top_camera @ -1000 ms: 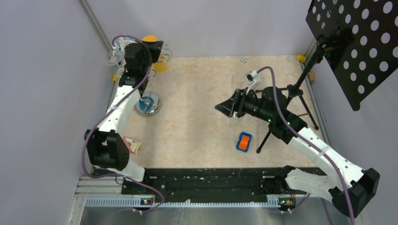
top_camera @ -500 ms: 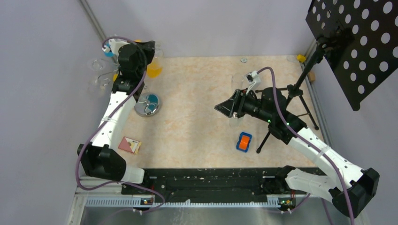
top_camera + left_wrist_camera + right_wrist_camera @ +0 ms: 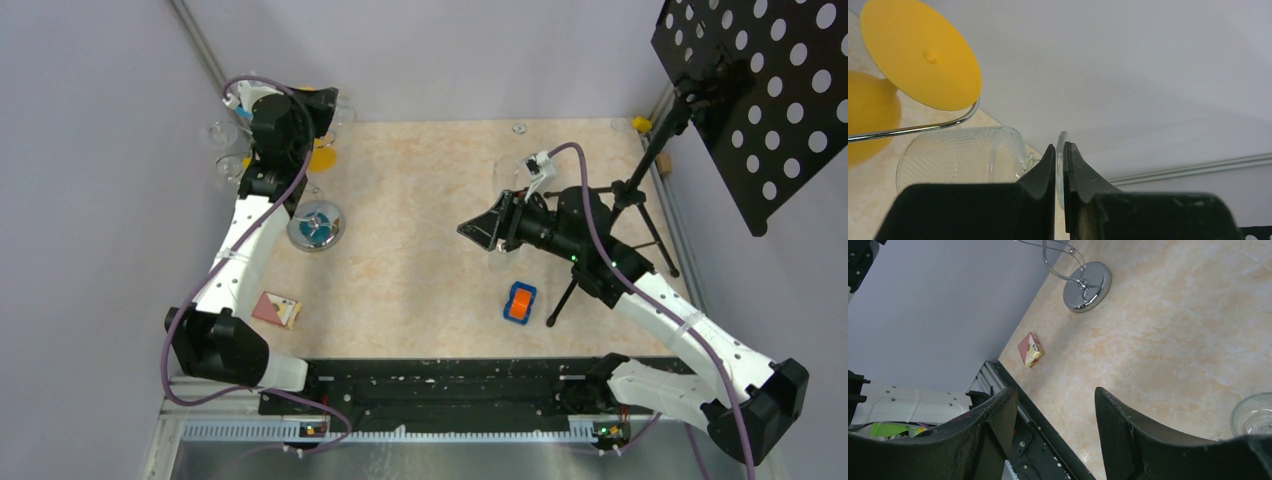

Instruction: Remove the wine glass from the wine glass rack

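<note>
The left gripper [image 3: 1060, 150] is clamped edge-on across the thin round foot of the wine glass [image 3: 960, 160]. The glass's clear ribbed bowl lies sideways just beside a chrome arm of the wine glass rack [image 3: 913, 129], below the yellow disc [image 3: 923, 55] that sits on that arm. Whether the foot has cleared the rack's curl I cannot tell. The step in hand looks like drawing the glass out. It is best done slowly, along the line of the arm and away from the rack, without twisting, since a pinch on a rim of glass could slip or lever the stem. The bowl should not knock the yellow disc. The right gripper [image 3: 1054, 390] hangs open and empty, well apart from the rack, and could steady the rack if it tips.
</note>
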Action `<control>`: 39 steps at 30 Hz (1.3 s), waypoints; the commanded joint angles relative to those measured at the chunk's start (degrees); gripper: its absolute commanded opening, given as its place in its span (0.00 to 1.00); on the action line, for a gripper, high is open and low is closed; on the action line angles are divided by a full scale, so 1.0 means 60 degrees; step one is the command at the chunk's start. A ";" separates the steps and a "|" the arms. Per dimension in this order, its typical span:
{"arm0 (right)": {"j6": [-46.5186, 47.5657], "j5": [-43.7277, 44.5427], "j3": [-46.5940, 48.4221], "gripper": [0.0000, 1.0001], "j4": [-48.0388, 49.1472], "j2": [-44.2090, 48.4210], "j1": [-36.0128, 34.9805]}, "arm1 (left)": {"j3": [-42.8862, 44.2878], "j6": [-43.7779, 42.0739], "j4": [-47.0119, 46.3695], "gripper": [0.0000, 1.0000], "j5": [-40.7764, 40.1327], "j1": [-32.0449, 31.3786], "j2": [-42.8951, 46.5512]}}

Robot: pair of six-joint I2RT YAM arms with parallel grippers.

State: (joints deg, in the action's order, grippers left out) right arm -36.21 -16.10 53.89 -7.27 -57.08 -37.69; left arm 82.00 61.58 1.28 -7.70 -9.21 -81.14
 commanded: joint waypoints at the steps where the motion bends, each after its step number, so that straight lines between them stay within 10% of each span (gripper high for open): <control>1: -0.0004 0.0068 0.0053 0.59 0.0351 0.0310 0.0034 | 0.0148 0.0344 -0.1329 0.00 0.0796 0.0027 0.0141; 22: -0.0669 0.0911 -0.0334 0.60 0.1063 0.1031 0.0028 | -0.0754 0.3067 -0.2488 0.00 0.3358 -0.0102 0.1231; 39: -0.3718 0.0090 -0.0831 0.73 0.9862 -0.1185 -0.0786 | -0.2543 0.7658 -0.5223 0.00 0.4798 -0.1729 0.3203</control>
State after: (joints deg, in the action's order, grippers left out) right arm -53.95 -14.35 48.66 33.23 -62.06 -40.23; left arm 67.53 101.19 -20.03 21.63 -17.04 -66.76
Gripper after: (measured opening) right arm 0.724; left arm 0.088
